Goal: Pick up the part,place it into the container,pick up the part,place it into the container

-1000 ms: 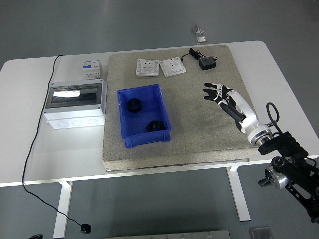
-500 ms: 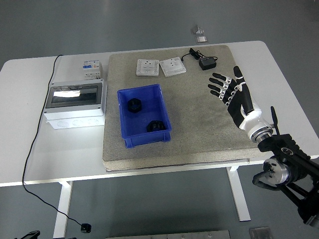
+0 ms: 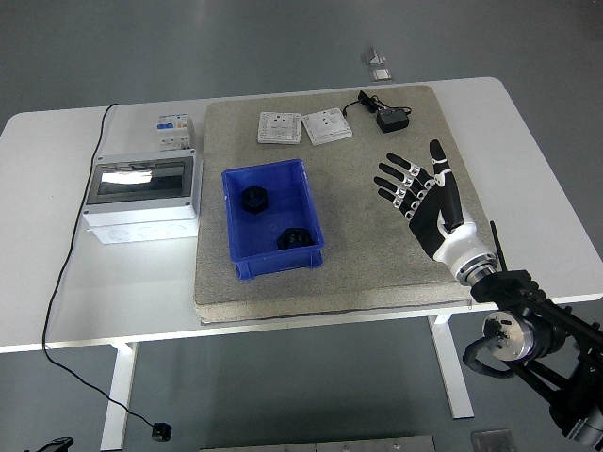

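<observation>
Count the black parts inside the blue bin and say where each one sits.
2. One black part lies toward the far left of the blue bin; the other black part lies near its front right corner. Nothing seems hidden behind the walls.

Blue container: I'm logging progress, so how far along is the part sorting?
Both black parts already lie inside the blue container on the grey mat. The right hand is open over the mat, holding nothing. No other such part shows on the mat, so the job looks finished.
</observation>
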Robot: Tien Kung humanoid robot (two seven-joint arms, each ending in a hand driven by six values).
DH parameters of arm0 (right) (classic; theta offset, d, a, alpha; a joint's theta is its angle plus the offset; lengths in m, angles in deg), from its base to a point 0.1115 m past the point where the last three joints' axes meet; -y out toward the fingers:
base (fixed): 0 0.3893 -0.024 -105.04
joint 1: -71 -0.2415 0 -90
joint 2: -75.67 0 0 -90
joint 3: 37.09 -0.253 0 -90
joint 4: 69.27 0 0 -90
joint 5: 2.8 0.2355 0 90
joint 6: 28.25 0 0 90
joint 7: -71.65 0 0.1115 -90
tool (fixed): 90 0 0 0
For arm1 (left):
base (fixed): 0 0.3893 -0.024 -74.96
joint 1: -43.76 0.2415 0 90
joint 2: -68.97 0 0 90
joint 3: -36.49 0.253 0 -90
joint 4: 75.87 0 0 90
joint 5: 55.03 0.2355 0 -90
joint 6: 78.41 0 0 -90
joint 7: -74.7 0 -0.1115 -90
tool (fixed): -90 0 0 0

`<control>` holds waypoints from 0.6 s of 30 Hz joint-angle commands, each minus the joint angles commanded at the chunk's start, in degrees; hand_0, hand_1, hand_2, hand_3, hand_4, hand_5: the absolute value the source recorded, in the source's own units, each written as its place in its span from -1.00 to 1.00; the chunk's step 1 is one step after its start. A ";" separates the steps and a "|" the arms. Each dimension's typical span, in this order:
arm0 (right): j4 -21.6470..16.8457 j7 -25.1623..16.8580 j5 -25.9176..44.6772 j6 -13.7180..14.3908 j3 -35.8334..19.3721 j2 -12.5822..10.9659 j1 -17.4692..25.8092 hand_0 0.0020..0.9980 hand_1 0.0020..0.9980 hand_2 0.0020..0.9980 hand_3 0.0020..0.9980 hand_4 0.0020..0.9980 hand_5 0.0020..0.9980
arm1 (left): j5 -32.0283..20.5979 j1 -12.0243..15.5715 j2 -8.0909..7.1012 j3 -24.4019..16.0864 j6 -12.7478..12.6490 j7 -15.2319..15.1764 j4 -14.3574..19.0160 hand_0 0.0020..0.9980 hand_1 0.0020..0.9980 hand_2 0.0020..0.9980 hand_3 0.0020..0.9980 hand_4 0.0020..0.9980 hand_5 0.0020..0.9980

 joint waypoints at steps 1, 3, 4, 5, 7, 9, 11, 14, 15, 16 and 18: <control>-0.12 0.16 -0.17 0.20 -0.78 -0.34 -0.20 0.91 0.70 0.69 0.64 1.00 0.96 | -0.14 -0.04 0.06 0.16 0.05 -0.03 -0.01 0.47 0.46 0.50 0.68 0.84 1.00; -0.51 0.45 0.24 0.40 -2.13 -1.00 -0.47 0.85 0.66 0.71 0.85 1.00 0.54 | -0.34 -0.02 0.11 0.29 0.07 -0.04 -0.02 0.47 0.47 0.50 0.68 0.84 1.00; -0.68 0.55 0.50 0.45 -2.55 -1.23 -0.55 0.85 0.66 0.71 0.85 1.00 0.54 | -0.40 0.00 0.13 0.32 0.07 -0.04 -0.02 0.47 0.47 0.50 0.68 0.84 1.00; -1.31 0.50 1.44 -0.23 -3.01 -1.83 -0.82 0.85 0.66 0.71 0.85 1.00 0.54 | -0.45 0.05 0.14 0.30 0.04 -0.03 -0.01 0.47 0.47 0.50 0.68 0.84 1.00; -3.70 0.31 5.92 -2.77 -4.72 -4.10 -2.18 0.85 0.66 0.71 0.85 1.00 0.54 | -0.55 0.28 0.16 0.18 -0.07 -0.03 -0.01 0.47 0.47 0.50 0.68 0.84 1.00; -5.64 0.44 9.38 -4.84 -5.99 -5.58 -3.15 0.88 0.70 0.75 0.78 0.95 0.41 | -0.52 0.41 0.21 0.06 -0.10 0.02 0.01 0.47 0.47 0.50 0.69 0.84 1.00; -7.82 0.88 12.94 -7.22 -7.49 -6.67 -3.92 0.88 0.70 0.75 0.78 0.95 0.41 | -0.24 0.49 0.31 -0.18 0.02 0.22 0.03 0.47 0.47 0.50 0.69 0.84 1.00; -9.60 1.62 17.26 -9.46 -9.16 -7.27 -3.89 0.92 0.79 0.80 0.53 1.00 1.00 | -0.12 0.55 0.53 -0.25 0.11 0.38 0.03 0.47 0.47 0.50 0.69 0.85 1.00; -9.80 1.79 18.73 -9.80 -9.53 -7.37 -3.65 0.92 0.79 0.80 0.53 1.00 1.00 | -0.33 0.56 0.62 -0.10 0.07 0.33 0.01 0.47 0.47 0.50 0.69 0.85 1.00; -9.80 1.95 20.31 -10.09 -9.85 -7.46 -3.35 0.92 0.79 0.80 0.53 1.00 1.00 | -0.60 0.56 0.71 0.08 0.00 0.25 -0.02 0.47 0.47 0.50 0.69 0.85 1.00; -9.43 2.02 22.44 -10.29 -10.28 -7.50 -2.57 0.92 0.79 0.80 0.53 1.00 1.00 | -1.02 0.55 0.84 0.33 -0.10 0.07 -0.05 0.47 0.47 0.50 0.69 0.85 1.00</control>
